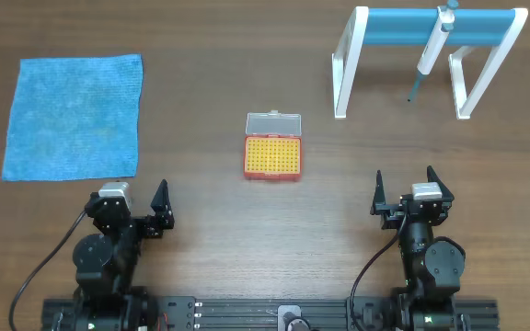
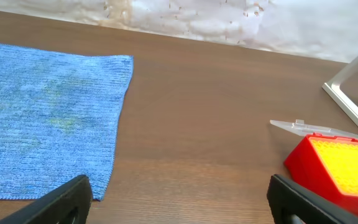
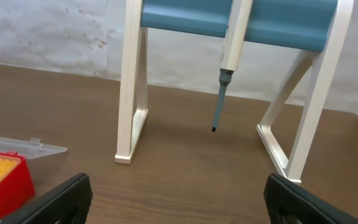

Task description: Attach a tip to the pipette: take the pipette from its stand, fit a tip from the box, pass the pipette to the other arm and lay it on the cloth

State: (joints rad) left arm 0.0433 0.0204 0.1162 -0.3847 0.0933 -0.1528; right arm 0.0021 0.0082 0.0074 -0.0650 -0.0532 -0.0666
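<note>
Task not begun, judging by the layout. Pipette hanging on stand at far right, nozzle down, no tip fitted. Tip box mid-table, lid open, tips apparently all in place. Cloth flat at far left.

Left to do: lift pipette off stand, fit tip, hand over, lay on cloth.

Right gripper spread wide, holding and touching nothing, well short of stand. Left gripper likewise wide and empty, near cloth.
</note>
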